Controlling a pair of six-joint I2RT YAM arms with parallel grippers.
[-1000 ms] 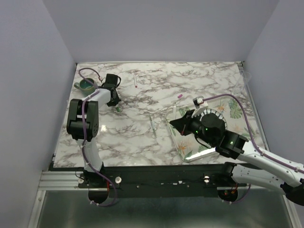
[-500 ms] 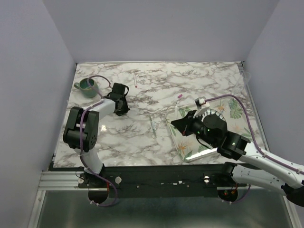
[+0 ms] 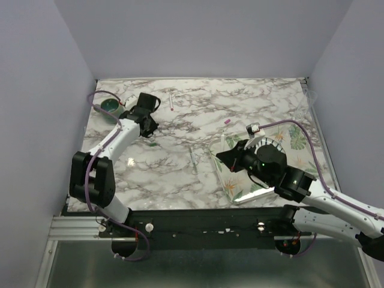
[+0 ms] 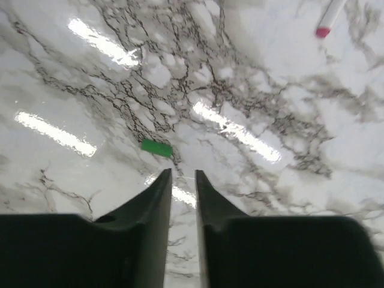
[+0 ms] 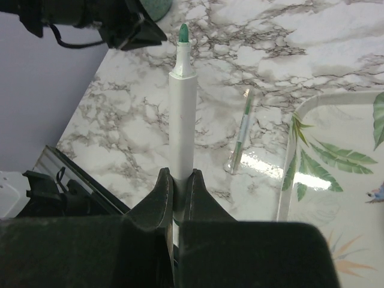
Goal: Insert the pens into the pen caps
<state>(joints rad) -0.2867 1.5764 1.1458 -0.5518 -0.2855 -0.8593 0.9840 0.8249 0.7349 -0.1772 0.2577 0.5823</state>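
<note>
The left gripper (image 4: 183, 174) hangs low over the marble table (image 3: 258, 96) with its two dark fingers parted by a narrow slit and nothing between them. The green cap (image 4: 156, 147) lies flat just beyond the tips at about eleven o'clock in the wrist view, with only bare marble between it and the fingers. Farther out at one o'clock lies the red-ended pen (image 4: 329, 18), well apart from the cap. From above, a green mug (image 3: 110, 105) stands near this gripper at about ten o'clock, close to the table's far left corner. The right gripper (image 5: 180, 180) is clamped on the green-tipped pen (image 5: 182, 108), which stands up crosswise to the fingers with its bare green nib upward. Beyond that nib in the wrist view sits the dark bulk of the left arm. On the table at nine o'clock from the right gripper, seen from above, lies the green-striped pen (image 3: 193, 157), just beside the clear rim of the leaf-patterned tray (image 5: 300, 120), which spreads out to three o'clock under the right arm. The pink cap (image 3: 227, 120) lies at twelve o'clock from the right gripper, on open marble. By count there are three pens, one held and two lying, plus two caps, one mug and one tray.
</note>
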